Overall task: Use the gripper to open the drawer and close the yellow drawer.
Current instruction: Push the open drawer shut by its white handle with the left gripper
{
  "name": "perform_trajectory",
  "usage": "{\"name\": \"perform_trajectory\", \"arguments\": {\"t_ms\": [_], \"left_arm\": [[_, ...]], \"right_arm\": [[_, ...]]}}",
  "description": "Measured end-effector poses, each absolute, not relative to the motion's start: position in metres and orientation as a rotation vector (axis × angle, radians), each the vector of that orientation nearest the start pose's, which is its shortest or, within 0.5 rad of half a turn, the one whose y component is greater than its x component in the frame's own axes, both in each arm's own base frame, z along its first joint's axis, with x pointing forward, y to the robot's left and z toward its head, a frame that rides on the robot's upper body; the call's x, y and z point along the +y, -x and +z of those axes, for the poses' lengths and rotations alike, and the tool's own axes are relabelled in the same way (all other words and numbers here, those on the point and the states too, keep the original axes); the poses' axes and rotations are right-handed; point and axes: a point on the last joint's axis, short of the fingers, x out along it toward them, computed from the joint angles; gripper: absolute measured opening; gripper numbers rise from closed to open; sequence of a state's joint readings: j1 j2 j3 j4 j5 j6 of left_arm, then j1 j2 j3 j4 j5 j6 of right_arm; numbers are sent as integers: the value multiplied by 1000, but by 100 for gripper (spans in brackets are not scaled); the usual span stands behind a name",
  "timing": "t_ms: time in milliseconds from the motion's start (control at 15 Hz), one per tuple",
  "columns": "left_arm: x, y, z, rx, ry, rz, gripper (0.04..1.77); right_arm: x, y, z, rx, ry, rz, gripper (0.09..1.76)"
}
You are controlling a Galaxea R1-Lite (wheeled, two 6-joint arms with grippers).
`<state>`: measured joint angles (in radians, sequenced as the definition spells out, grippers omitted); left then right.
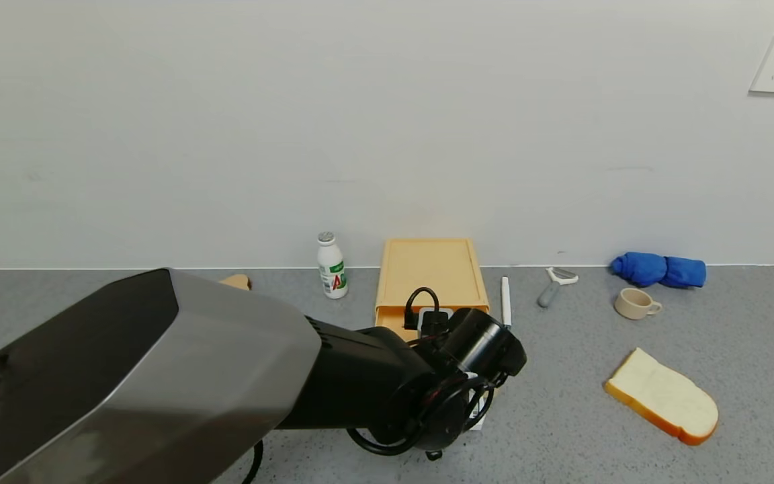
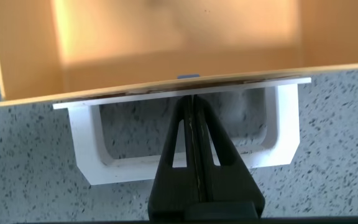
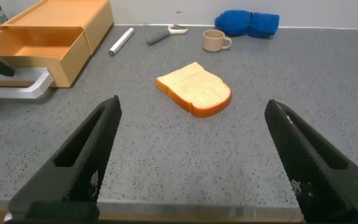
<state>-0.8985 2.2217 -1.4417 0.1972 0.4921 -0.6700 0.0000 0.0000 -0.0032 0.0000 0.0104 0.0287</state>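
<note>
The yellow drawer's flat box [image 1: 431, 272] stands by the back wall. In the right wrist view its tray [image 3: 36, 46] is pulled out toward me, and the white loop handle [image 3: 17, 87] rests near the table. In the left wrist view my left gripper [image 2: 193, 99] is shut, fingers pressed together with nothing between them. They reach through the handle loop [image 2: 278, 146], tips against the drawer front [image 2: 135, 92]. My left arm's wrist [image 1: 467, 363] hides the open tray in the head view. My right gripper [image 3: 192, 106] is open and empty, held up near the table's front edge.
A white bottle [image 1: 331, 265] stands left of the box. Right of it lie a white pen [image 1: 506, 301], a peeler [image 1: 555, 284], a beige cup [image 1: 635, 303] and a blue cloth [image 1: 659, 269]. A bread slice [image 1: 662, 396] lies at front right.
</note>
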Motion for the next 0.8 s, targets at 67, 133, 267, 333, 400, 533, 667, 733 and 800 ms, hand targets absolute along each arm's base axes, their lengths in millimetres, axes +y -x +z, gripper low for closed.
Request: {"name": "perform_trajectory", "arguments": {"t_ms": [67, 133, 267, 333, 400, 533, 667, 733, 800], "left_arm": [[-317, -270, 87, 819, -3, -101, 11], [-317, -275, 88, 812, 0, -98, 11], [-316, -285, 89, 801, 2, -92, 11], [-316, -290, 90, 794, 2, -92, 11], [-316, -294, 90, 788, -4, -92, 11], [-316, -303, 90, 777, -7, -92, 11], [-315, -313, 90, 767, -4, -88, 11], [-314, -318, 90, 763, -1, -86, 11], [-313, -323, 89, 758, -1, -82, 11]], "right_arm": [[0, 23, 76, -3, -29, 10, 170], [0, 23, 76, -3, -29, 10, 170], [0, 23, 76, -3, -29, 10, 170], [0, 23, 76, -3, -29, 10, 170], [0, 23, 76, -3, -28, 10, 170], [0, 23, 76, -3, -28, 10, 170], [0, 23, 76, -3, -29, 10, 170], [0, 23, 76, -3, -29, 10, 170], [0, 23, 76, -3, -29, 10, 170]]}}
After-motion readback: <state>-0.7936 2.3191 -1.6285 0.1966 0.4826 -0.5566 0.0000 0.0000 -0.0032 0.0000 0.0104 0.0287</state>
